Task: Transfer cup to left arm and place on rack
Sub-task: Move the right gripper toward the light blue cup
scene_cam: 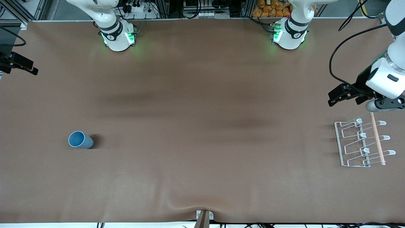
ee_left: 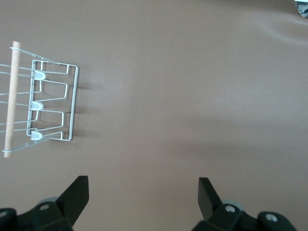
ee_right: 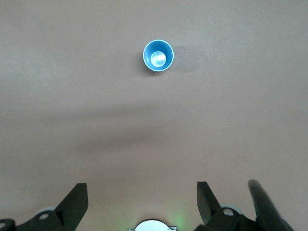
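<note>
The cup [scene_cam: 80, 140] stands upright, mouth up, on the brown surface [scene_cam: 202, 126] toward the right arm's end, closer to the front-camera edge than to the edge where the arm bases stand, with nothing touching it. The right wrist view looks straight down into its blue bowl, and there the right gripper [ee_right: 142, 204] hangs with its jaws spread wide and nothing between them, well apart from the cup. Over at the left arm's end, the rack [scene_cam: 362, 144] sits near that edge of the surface, its white wire loops in three rows and the wooden rod [scene_cam: 378, 139] lying across it. The left gripper [scene_cam: 343, 95] hovers up in the air just beside the rack, over bare surface, jaws fully parted and holding nothing; its wrist view shows both black fingers [ee_left: 77, 195] wide apart with the rack off to one side.
</note>
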You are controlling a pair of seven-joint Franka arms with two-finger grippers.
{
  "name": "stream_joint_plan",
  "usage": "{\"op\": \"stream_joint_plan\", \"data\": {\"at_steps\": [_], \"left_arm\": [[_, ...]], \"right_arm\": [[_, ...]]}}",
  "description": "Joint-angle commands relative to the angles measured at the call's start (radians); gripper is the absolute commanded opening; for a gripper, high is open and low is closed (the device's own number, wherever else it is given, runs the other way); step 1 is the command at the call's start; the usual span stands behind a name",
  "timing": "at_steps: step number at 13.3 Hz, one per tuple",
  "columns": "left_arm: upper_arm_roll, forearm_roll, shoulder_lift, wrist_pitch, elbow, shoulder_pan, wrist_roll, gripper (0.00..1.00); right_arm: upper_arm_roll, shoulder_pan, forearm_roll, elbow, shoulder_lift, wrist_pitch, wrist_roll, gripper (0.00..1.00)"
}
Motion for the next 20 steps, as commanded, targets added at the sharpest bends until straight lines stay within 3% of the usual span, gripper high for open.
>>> {"op": "stream_joint_plan", "data": {"at_steps": [1,5,9,20], "left_arm": [[0.012,-0.009,-0.008,-0.013,0.001,-0.003,0.025,1.00],[0.015,-0.008,-0.009,-0.013,-0.001,-0.003,0.027,1.00],[0.085,-0.009,-0.011,-0.013,-0.001,-0.053,0.028,1.00],[0.082,-0.018,0.005,-0.013,0.004,-0.046,0.028,1.00]], "right_arm": [[0.017,-0.026,-0.015,0.013,0.018,-0.003,0.014,1.00],[0.017,-0.029,-0.020,0.016,0.047,0.011,0.011,1.00],[0.017,-0.029,-0.021,0.016,0.096,0.066,0.002,1.00],[0.018,-0.015,-0.040,0.018,0.288,0.288,-0.050,1.00]]}}
